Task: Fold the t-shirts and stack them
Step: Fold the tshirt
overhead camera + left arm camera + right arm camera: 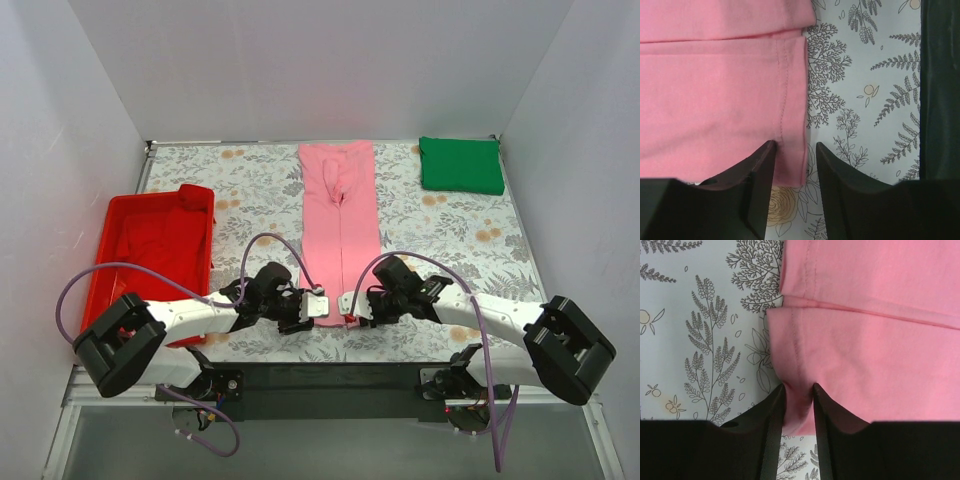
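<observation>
The light pink t-shirt (340, 220) lies as a long narrow strip down the middle of the table, its hem at the near end. The dark green t-shirt (460, 165) lies folded at the back right. My left gripper (318, 305) is at the hem's near left corner. In the left wrist view my left gripper (795, 146) is open, its fingers astride the flat hem (790, 100). My right gripper (348, 307) is at the near right corner. In the right wrist view my right gripper (799, 386) is closing on a bunched bit of the hem (795, 340).
A red plastic tray (100, 250) stands at the left of the table. The flower-patterned cloth (450, 240) covers the table. The table's dark front edge (940, 90) runs on the near side of my grippers. White walls close in the back and both sides.
</observation>
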Tool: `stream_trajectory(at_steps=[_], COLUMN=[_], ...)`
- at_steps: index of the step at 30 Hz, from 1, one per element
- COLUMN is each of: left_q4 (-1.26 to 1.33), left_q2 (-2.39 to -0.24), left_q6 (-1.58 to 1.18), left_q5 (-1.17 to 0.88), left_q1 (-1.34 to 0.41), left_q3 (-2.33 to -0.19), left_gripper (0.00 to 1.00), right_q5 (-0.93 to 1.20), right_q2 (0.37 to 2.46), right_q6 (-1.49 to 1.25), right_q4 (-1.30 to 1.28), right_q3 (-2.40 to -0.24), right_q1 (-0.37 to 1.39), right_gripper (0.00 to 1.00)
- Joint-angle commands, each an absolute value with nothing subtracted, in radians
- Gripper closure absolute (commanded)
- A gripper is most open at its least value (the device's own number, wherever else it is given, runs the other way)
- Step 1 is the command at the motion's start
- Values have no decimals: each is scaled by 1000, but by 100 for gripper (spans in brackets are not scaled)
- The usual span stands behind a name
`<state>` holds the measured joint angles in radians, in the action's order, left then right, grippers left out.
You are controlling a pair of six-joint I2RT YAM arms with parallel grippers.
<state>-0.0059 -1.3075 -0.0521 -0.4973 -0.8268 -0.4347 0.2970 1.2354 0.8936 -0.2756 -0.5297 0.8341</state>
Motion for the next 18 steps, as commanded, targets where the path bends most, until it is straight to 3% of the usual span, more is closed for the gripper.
stream_trajectory(at_steps=[1, 4, 5, 6, 7, 18], left_q4=[-6, -28, -32, -46, -57, -314], left_q2=[-1339, -1341, -1327, -1312, -1296, -1017], left_q6=[-20, -9, -9, -8, -8, -183], left_q5=[-434, -448, -457, -465, -488, -555], left_q1=[-833, -833, -833, -833, -836, -942], left_q3=[-413, -416, -414, -416, -419, -506], left_gripper=[64, 83, 93, 97, 100, 100], right_q5=[235, 232, 232, 229, 227, 336], right_q2=[1285, 1282, 1281, 1261, 1247, 1137], right_q6=[891, 879, 879, 873, 870, 767], right_q4=[-316, -322, -327, -330, -336, -508], right_q3=[-495, -480, -477, -473, -471, -609], right_q1=[845, 857, 864, 871, 893, 930], right_gripper=[67, 82, 93, 99, 99, 99])
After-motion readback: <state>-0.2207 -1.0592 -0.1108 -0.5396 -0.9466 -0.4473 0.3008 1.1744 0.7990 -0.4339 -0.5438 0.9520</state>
